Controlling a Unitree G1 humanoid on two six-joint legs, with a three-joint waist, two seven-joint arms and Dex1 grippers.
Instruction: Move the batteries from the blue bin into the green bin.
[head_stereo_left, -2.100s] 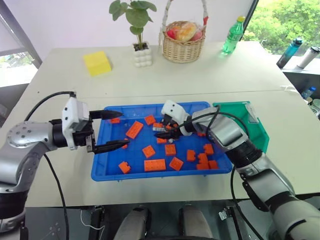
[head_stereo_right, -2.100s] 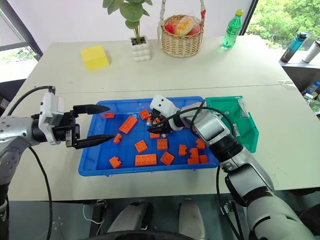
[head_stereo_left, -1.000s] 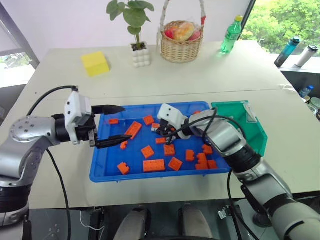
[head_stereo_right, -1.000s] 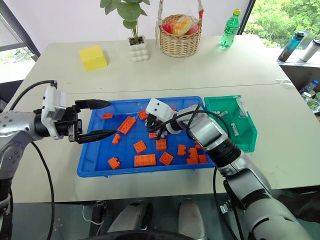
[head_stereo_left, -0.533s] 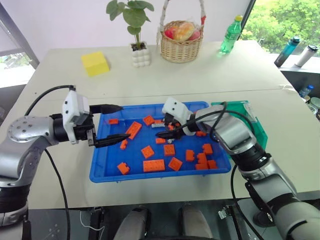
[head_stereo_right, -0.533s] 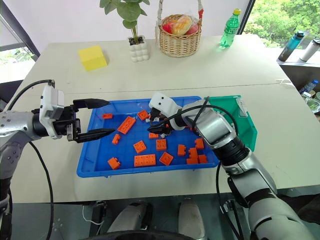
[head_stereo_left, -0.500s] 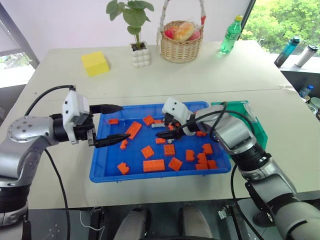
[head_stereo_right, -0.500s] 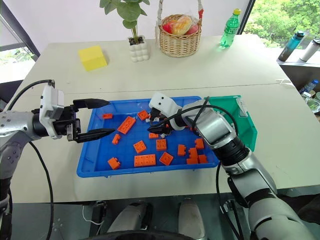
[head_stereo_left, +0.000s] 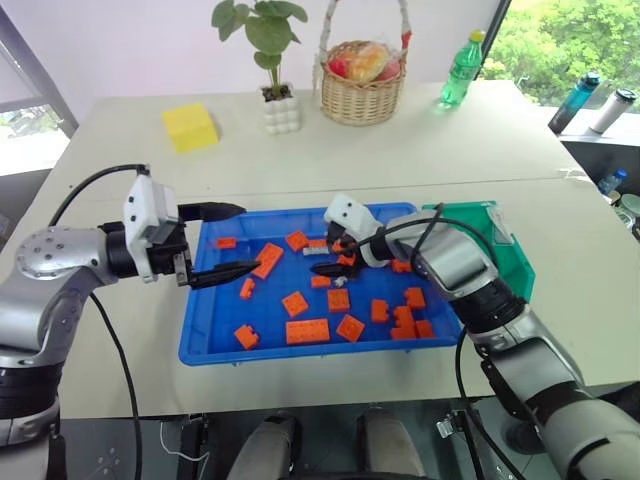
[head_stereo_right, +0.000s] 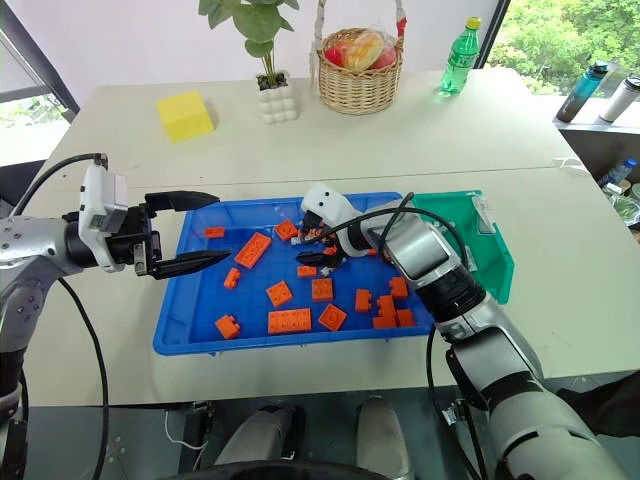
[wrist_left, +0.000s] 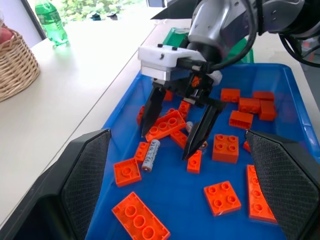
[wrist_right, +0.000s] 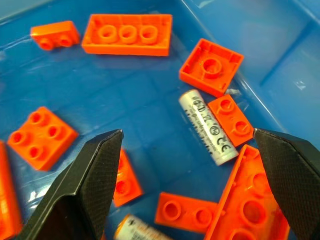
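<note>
Partly hidden: battery (wrist_right: 208, 126) half under orange bricks (wrist_right: 226, 119).

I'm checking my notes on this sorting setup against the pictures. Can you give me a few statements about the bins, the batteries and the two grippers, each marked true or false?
1. The right gripper is open above the blue bin. True.
2. A battery lies on the blue bin's floor among orange bricks. True.
3. The right gripper is clamped on a battery. False: its fingers stand apart and nothing is between them.
4. The left gripper is shut. False: its two black fingers are spread, over the blue bin's left end.
5. The green bin stands to the left of the blue bin. False: it stands at the blue bin's right end.
</note>
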